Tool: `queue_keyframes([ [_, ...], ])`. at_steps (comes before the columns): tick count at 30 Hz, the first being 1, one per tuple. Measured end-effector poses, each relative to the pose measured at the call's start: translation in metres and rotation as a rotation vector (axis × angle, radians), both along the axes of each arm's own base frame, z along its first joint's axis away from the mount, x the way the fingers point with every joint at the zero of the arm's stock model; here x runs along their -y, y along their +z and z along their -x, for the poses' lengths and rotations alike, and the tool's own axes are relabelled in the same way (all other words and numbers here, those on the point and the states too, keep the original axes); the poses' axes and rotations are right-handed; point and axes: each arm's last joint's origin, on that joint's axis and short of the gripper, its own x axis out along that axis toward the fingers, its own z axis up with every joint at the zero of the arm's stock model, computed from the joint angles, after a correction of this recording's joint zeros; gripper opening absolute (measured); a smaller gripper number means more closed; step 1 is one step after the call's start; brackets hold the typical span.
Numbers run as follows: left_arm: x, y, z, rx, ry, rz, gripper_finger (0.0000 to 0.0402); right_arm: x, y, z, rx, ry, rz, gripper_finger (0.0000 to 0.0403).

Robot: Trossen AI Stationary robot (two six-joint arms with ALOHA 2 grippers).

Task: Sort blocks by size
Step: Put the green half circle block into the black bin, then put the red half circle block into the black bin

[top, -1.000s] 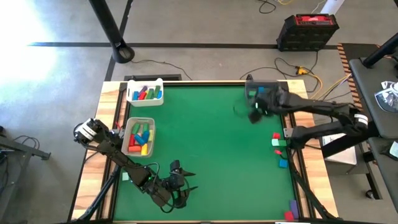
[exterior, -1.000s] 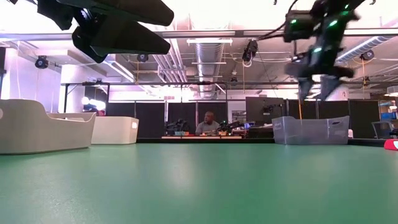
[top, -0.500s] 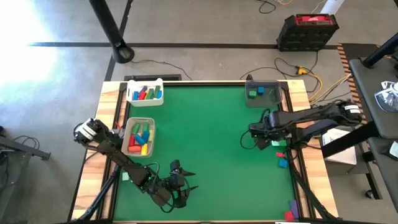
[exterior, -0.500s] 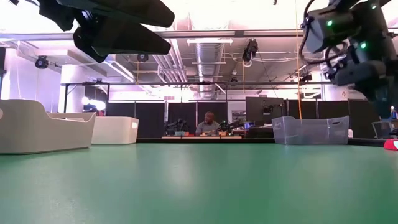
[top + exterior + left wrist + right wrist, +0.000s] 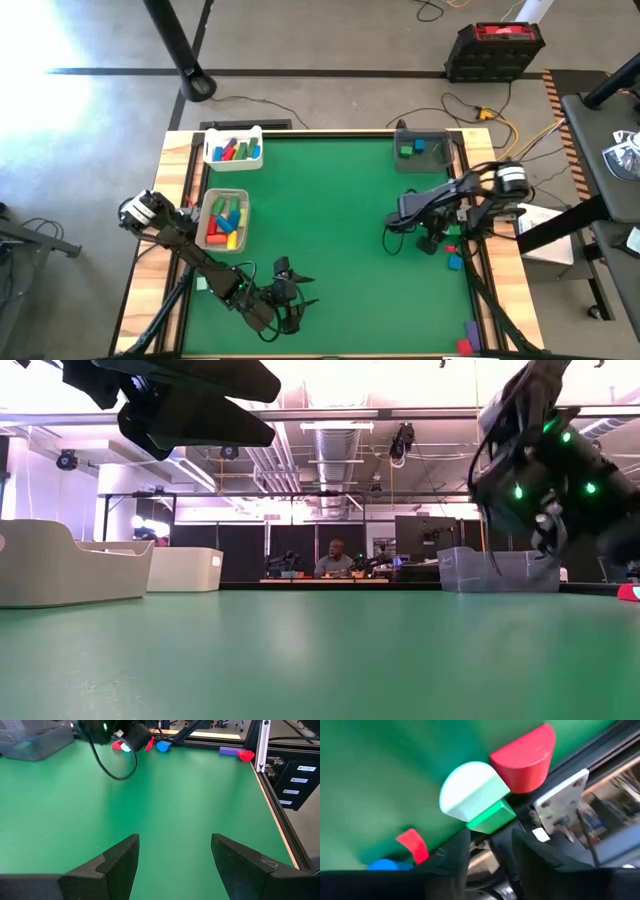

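Blocks at the mat's right edge draw the right gripper (image 5: 436,243), which we see hanging low beside them in the high view, its arm reaching in from the right rail. Through its wrist camera we look past two dark fingers (image 5: 451,865) standing apart, jaws open and holding nothing, onto a red block (image 5: 526,758) with a rounded end, a green block (image 5: 477,795) touching it, a thin red piece (image 5: 413,845) and a blue block (image 5: 386,865) just beyond. From above, we make out the blue one (image 5: 455,262) close to the rail, and a purple bar (image 5: 472,330) and a further red block (image 5: 464,346) well apart at the near right corner.

We find the left gripper (image 5: 290,300) waiting near the mat's front edge, fingers (image 5: 120,862) spread wide over bare green, empty.

Sorted blocks fill two trays on the left: a white tray (image 5: 233,148) at the far corner and a grey tray (image 5: 224,219) nearer us, each holding red, blue, green and yellow pieces. A clear bin (image 5: 424,149) at the far right holds a green and a blue block.

In the low view, a person (image 5: 333,558) sits in the room behind.
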Motion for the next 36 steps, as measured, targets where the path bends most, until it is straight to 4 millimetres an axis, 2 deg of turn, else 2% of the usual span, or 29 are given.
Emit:
queue_keyframes([
  [5, 0.000, 0.000, 0.000, -0.001, 0.000, 0.000, 0.0233, 0.000, -0.017, -0.001, -0.133, 0.049, -0.052, 0.0097],
  [11, 0.000, 0.000, 0.000, -0.004, 0.000, -0.003, 0.0233, 0.000, -0.032, 0.003, -0.205, 0.074, -0.081, 0.0018],
  [16, 0.000, 0.000, 0.000, -0.004, 0.000, -0.003, 0.0233, 0.001, -0.036, 0.001, -0.182, 0.076, -0.068, 0.0013],
  [22, 0.000, 0.000, 0.000, -0.004, 0.000, -0.003, 0.0233, 0.001, -0.021, -0.014, -0.029, 0.059, -0.015, 0.0013],
  [28, 0.000, 0.000, 0.000, -0.003, 0.000, -0.002, 0.0233, 0.002, 0.011, -0.031, 0.158, 0.052, 0.055, 0.0013],
  [32, 0.000, 0.000, 0.000, -0.003, 0.000, -0.002, 0.0233, 0.003, 0.032, -0.029, 0.229, -0.002, 0.102, 0.0013],
  [36, 0.000, 0.000, 0.000, -0.003, -0.001, -0.002, 0.0233, 0.012, 0.037, -0.014, 0.187, -0.102, 0.145, 0.0016],
])
